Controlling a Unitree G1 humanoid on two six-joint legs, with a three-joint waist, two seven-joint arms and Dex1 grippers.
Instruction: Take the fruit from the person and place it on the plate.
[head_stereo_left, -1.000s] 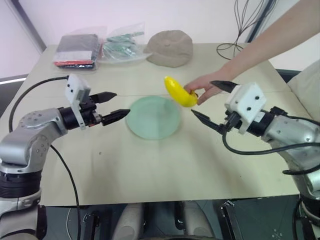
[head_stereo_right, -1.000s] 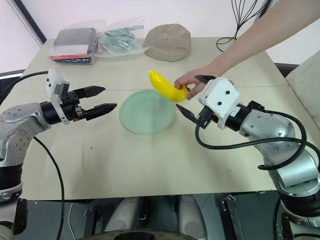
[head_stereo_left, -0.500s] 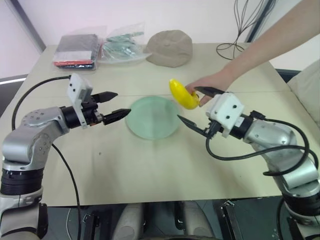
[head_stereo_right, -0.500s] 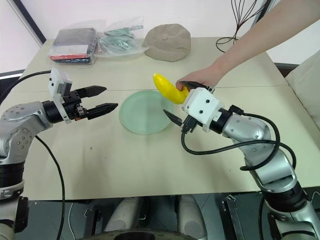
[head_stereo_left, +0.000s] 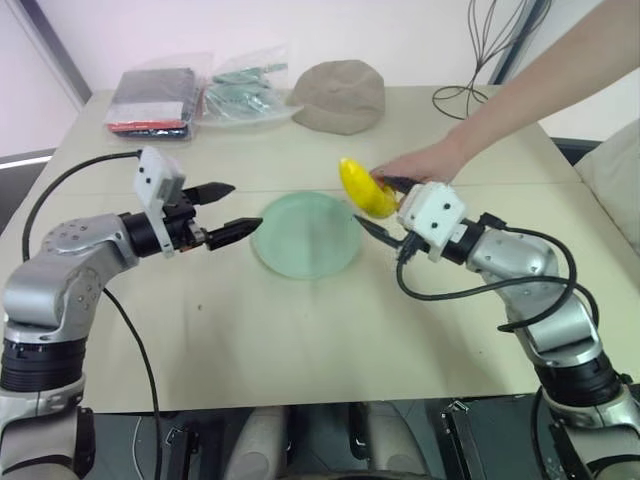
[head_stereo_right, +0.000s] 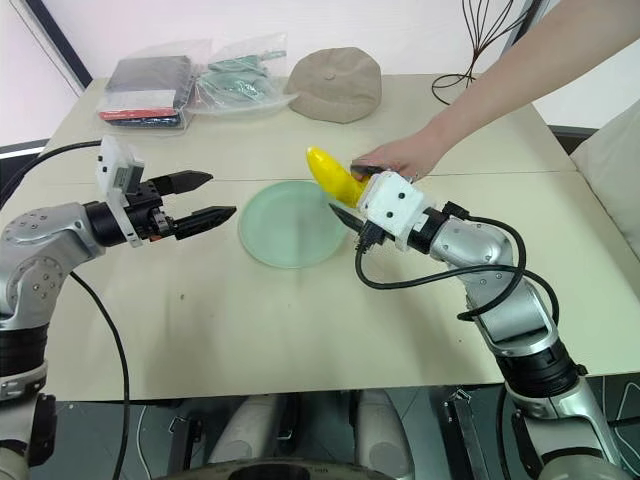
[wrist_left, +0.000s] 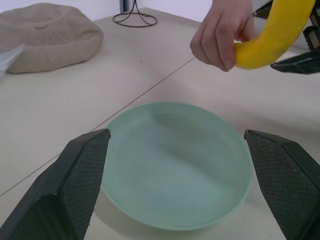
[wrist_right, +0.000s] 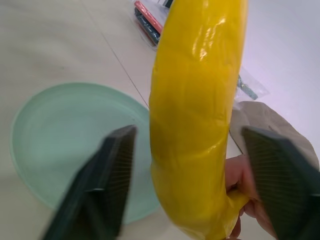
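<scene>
The person's hand (head_stereo_left: 425, 165) holds the yellow fruit, a banana (head_stereo_left: 362, 190), well above the table by the right rim of the pale green plate (head_stereo_left: 300, 245). My right gripper (head_stereo_left: 371, 204) has reached the banana. Its jaws are open, with one black finger (wrist_right: 112, 175) on each side of the fruit and a gap still showing by the person's fingers. My left gripper (head_stereo_left: 245, 207) hovers open at the plate's left rim, pointing across the plate, with nothing between its fingers (wrist_left: 75, 185).
A tan cap (head_stereo_left: 340, 95) lies at the back of the table. A dark packet (head_stereo_left: 155, 100) and a clear bag (head_stereo_left: 240, 78) sit at the back left. Black cables (head_stereo_left: 465, 95) trail at the back right.
My right gripper moved forward and to the left, up to the banana, and its jaws have narrowed around it. The left arm, the plate and the person's hand stayed put.
</scene>
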